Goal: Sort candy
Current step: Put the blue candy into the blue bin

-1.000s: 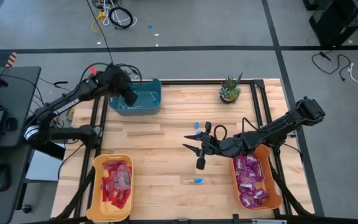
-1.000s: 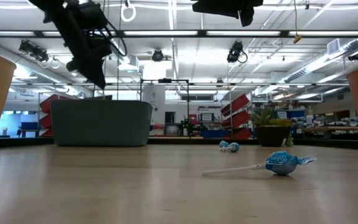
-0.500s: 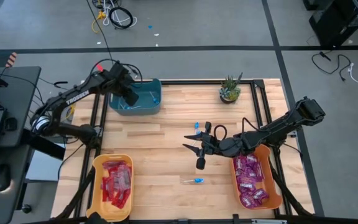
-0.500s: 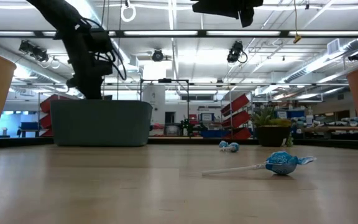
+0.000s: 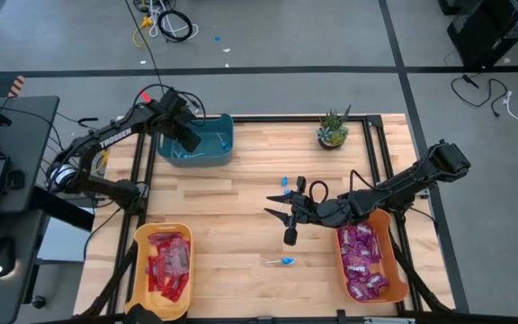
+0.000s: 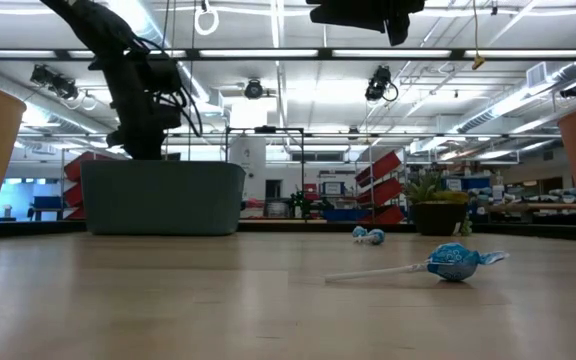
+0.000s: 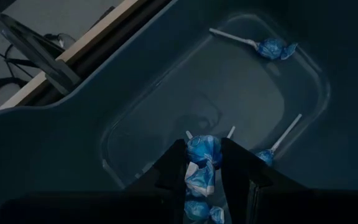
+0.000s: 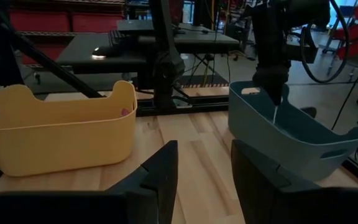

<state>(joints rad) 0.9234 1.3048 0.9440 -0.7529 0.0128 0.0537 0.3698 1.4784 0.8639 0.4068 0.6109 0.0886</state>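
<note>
My left gripper (image 7: 202,146) hangs over the teal bin (image 5: 200,144) at the far left and is shut on a blue lollipop (image 7: 202,152). Other blue lollipops (image 7: 269,48) lie on the bin's floor. My right gripper (image 5: 277,209) hovers open over the middle of the table with nothing between its fingers. Three loose blue lollipops lie flat on the wood, one near it (image 5: 285,261) and two farther back (image 5: 284,181). Red packets fill the yellow bin (image 5: 162,265). Purple packets fill the orange bin (image 5: 367,261). My left gripper pinches the lollipop's blue wrapped head (image 7: 204,144) between its two fingers. The fingers come steeply from above, slanting down into the bin. The lollipop is clear of the bin's floor, and its thin white stick (image 8: 273,115) hangs below the fingertips.
A small potted plant (image 5: 333,129) stands at the far right of the table. The teal bin's wall (image 6: 163,198) hides the left fingertips in the low view. Bare wood lies between the three bins.
My left gripper has sunk toward the teal bin, tipping steeper, and now its tip is below the bin's rim in the low view. It has kept its hold on the lollipop.
</note>
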